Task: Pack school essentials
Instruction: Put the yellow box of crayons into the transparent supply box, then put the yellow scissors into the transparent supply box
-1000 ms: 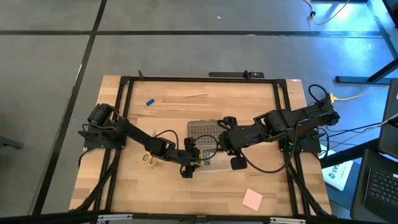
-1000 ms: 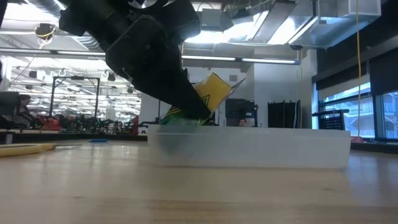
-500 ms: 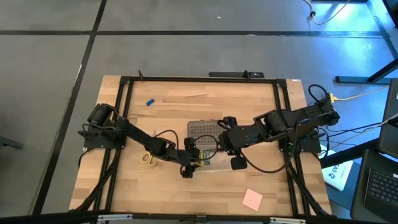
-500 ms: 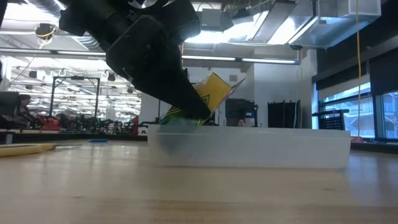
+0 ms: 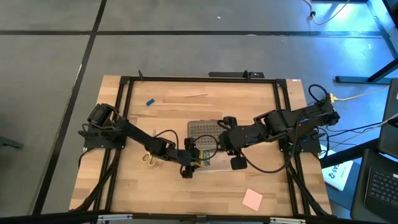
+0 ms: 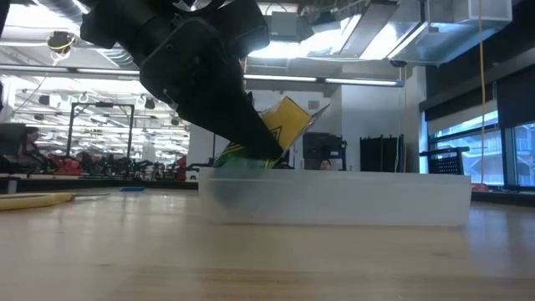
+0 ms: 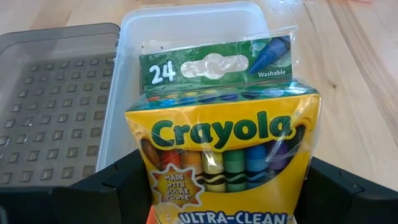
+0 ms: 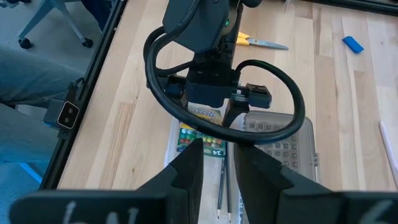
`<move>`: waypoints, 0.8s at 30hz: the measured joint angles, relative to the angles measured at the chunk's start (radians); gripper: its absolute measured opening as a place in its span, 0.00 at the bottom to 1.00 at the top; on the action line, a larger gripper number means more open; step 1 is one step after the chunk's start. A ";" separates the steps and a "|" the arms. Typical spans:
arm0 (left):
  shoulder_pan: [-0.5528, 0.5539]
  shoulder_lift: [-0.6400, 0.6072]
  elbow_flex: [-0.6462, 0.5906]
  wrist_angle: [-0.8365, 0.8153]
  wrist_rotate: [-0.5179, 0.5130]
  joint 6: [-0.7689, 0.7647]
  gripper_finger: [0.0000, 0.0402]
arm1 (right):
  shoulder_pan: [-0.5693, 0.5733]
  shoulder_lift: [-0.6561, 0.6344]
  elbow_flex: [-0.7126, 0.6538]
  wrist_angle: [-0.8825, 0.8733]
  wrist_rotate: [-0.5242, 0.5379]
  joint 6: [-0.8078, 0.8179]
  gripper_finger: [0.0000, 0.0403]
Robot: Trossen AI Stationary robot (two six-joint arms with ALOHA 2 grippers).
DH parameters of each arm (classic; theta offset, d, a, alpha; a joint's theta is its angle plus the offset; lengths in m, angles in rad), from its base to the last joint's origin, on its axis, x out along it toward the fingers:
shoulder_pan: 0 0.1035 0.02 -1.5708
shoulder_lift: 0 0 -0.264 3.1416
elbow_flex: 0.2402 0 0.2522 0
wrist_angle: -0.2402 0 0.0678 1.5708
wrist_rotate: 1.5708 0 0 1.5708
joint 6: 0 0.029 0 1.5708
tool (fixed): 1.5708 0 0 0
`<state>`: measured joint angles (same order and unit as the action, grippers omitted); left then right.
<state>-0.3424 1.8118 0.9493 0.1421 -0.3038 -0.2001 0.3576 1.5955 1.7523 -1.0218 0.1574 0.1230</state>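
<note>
The green-and-yellow crayon box (image 7: 224, 155) is in my left gripper (image 7: 224, 205), which is opening around it above the near end of the clear plastic case (image 7: 186, 25). The box also shows tilted in the low view (image 6: 288, 121) and under that gripper in the right wrist view (image 8: 205, 112). Thin pencils (image 8: 222, 180) lie in the case. The grey perforated lid (image 5: 202, 129) lies flat beside the case. My right gripper (image 8: 219, 152) hovers open over the case's right end (image 5: 225, 148), touching nothing. My left gripper has the crayon box between its two fingers (image 7: 118, 186) by its narrow sides (image 7: 146, 180), near the bottom end. It slants down from the table's left. The box is tilted, its green flap end pointing up, its bottom end reaching into the case; whether it rests there, I cannot tell.
Yellow-handled scissors (image 5: 149, 159) lie left of the case, near the left arm. A blue eraser (image 5: 150, 101) and a pale stick (image 5: 196, 95) lie toward the far edge. A pink sticky-note pad (image 5: 252, 199) sits near the near edge. A dark frame (image 5: 186, 79) borders the table.
</note>
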 joint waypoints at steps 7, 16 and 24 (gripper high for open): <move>0.000 0.000 0.000 0.000 0.001 -0.001 0.79 | 0.000 0.000 0.000 0.000 0.000 0.000 0.23; 0.000 0.000 0.001 0.002 -0.005 -0.002 0.89 | 0.000 0.000 0.000 0.000 0.000 0.000 0.23; 0.000 0.000 0.001 0.009 -0.005 -0.002 0.95 | 0.000 0.000 0.000 0.000 0.000 0.000 0.23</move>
<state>-0.3424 1.8114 0.9504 0.1509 -0.3088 -0.2024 0.3573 1.5955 1.7523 -1.0216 0.1574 0.1230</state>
